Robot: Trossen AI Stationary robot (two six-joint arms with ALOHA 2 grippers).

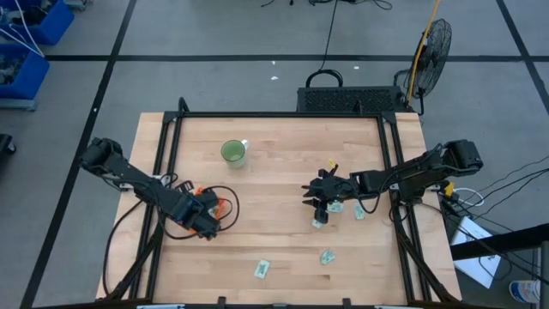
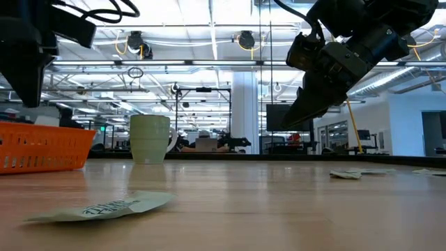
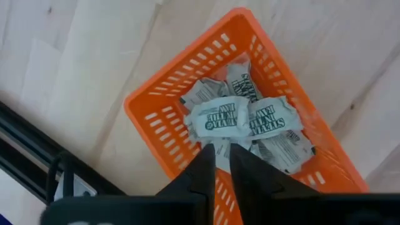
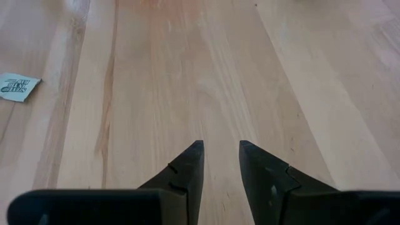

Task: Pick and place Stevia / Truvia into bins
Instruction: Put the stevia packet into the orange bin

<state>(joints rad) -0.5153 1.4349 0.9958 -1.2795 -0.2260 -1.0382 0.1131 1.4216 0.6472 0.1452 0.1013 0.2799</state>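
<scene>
1. Left claw hangs over the orange bin, fingers slightly parted, gripping nothing; packets lie heaped inside.
2. Right claw hovers over bare counter, parted, empty.
3. Loose packets lie scattered on the counter.

The wooden table runs level across the low view. At the far left stands the orange bin, its slotted wall facing the camera, with a pale green cup just beside it, handle turned away from the bin. One Stevia packet lies flat and slightly crumpled close to the camera, and a few more packets rest farther back on the other side. A dark arm hangs above the bin, and the right arm's pincer hangs above the table, clear of the wood, tilted down.
</scene>
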